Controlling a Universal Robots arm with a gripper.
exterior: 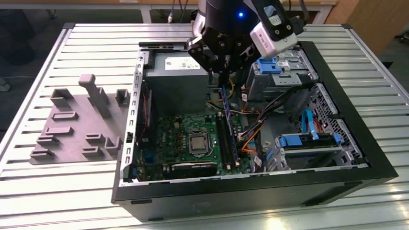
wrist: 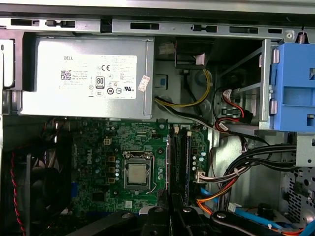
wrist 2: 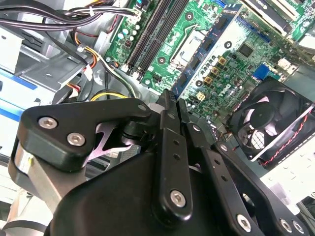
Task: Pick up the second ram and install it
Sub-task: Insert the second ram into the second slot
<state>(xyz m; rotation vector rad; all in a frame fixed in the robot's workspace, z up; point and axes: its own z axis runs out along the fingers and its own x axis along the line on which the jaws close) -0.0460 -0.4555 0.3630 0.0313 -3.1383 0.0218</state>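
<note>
Now second ram [exterior: 223, 96] hangs upright, pinched between my fingers [wrist 2: 172, 147], lower edge pointing down toward motherboard [exterior: 191, 132]. Gripper [exterior: 221, 71] hovers above open computer case [exterior: 357, 158], near power supply [exterior: 179, 79]. Fingers drawn together, clamped on ram's top edge. Black memory slots [wrist: 179, 160] lie below.

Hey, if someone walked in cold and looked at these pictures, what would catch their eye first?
First, the open computer case on the slatted metal table, its green motherboard exposed. Above it hangs the black tool, a thin ram stick reaching down from it towards the long black memory slots. At the exterior view's left, a grey fixture tray lies on the table beside the case.
</note>
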